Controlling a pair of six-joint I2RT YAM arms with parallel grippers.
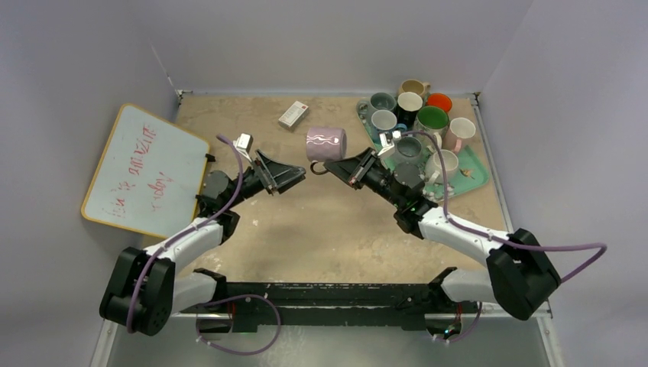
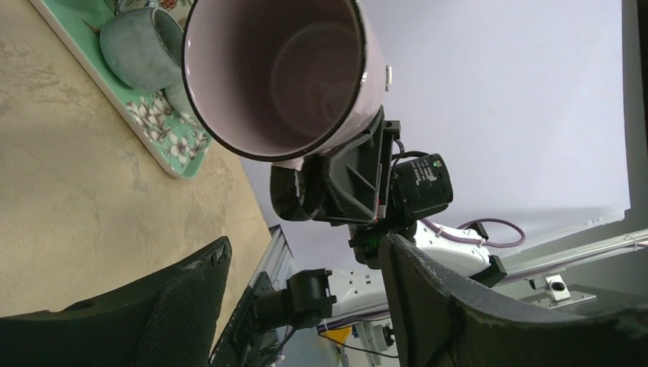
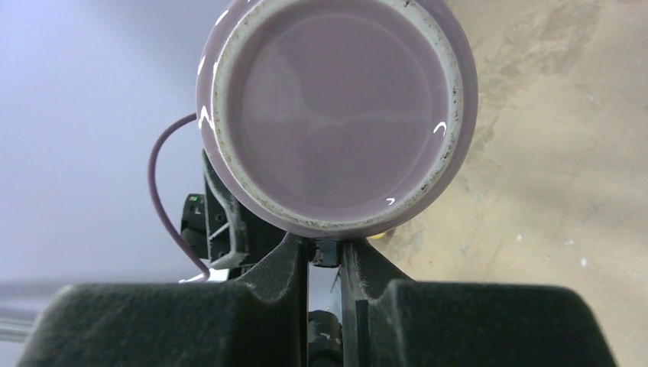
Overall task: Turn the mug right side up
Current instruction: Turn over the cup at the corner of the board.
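Currently 1 lilac mug [image 1: 326, 144] hangs on its side above the middle of the worktop [image 1: 328, 229], mouth toward the left arm, pinched by its handle alone in the clenched right jaws, while the left jaws stand released and bare near its mouth. Risk, as a judgement: a grip on the handle only may let the mug swivel or slip and drop to the worktop, or the left jaws may knock it during a handover. Also counted: 1 green tray [image 1: 475, 173] carrying at least 9 other mugs [image 1: 432, 119], 1 whiteboard [image 1: 141, 172], 1 small white box [image 1: 293, 114].
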